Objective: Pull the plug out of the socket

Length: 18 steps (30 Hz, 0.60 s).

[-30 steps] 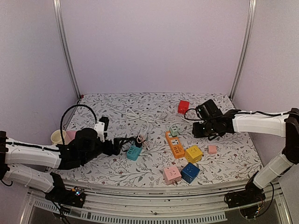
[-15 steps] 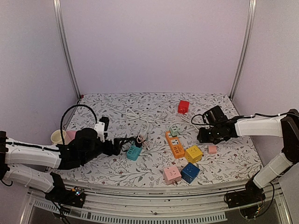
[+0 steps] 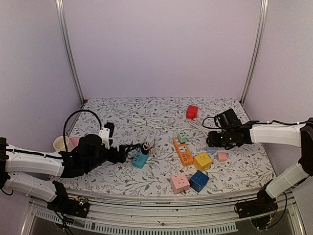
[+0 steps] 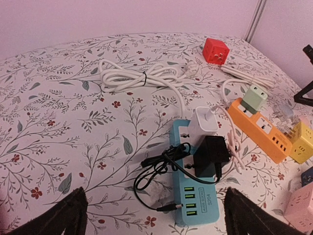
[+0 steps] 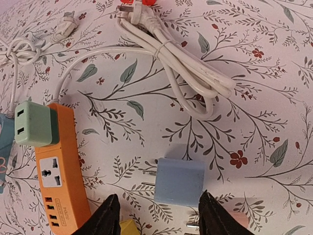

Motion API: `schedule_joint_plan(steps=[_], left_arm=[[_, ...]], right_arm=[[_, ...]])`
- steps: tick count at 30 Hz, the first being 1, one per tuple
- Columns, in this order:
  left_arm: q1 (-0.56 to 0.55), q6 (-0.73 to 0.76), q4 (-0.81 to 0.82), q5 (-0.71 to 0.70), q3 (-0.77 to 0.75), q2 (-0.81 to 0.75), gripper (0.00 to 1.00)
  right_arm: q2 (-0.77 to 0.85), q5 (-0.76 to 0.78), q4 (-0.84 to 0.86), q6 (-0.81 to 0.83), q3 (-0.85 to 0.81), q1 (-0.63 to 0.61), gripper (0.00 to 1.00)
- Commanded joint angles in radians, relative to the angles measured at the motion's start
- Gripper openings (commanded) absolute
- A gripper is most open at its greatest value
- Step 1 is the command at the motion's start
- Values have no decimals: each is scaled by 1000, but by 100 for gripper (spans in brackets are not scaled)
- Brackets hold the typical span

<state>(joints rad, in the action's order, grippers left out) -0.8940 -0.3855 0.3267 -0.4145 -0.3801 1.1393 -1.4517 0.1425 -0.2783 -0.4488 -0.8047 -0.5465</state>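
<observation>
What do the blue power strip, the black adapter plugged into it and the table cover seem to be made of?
The blue power strip: hard moulded plastic, smooth with a slight sheen. The black adapter: likely matte plastic; crisp edges, little glare. The table cover: probably printed fabric or vinyl; the floral pattern lies flat, weave not discernible.

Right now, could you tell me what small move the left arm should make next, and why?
Probably ease the left gripper forward and down to the black plug. The gripper is open and short of the blue strip, and that plug sits seated in it.
</observation>
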Motion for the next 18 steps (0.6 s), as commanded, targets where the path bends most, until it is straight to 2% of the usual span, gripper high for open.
schedule_joint_plan(steps=[1, 9, 18], left_arm=[[13, 6, 24, -1, 8, -4, 97], [13, 10, 29, -13, 10, -4, 97], [15, 40, 11, -78, 39, -36, 97]], right_arm=[[20, 8, -25, 10, -23, 5, 57], [-42, 3, -35, 22, -126, -66, 60], [-229, 15, -35, 44, -315, -157, 60]])
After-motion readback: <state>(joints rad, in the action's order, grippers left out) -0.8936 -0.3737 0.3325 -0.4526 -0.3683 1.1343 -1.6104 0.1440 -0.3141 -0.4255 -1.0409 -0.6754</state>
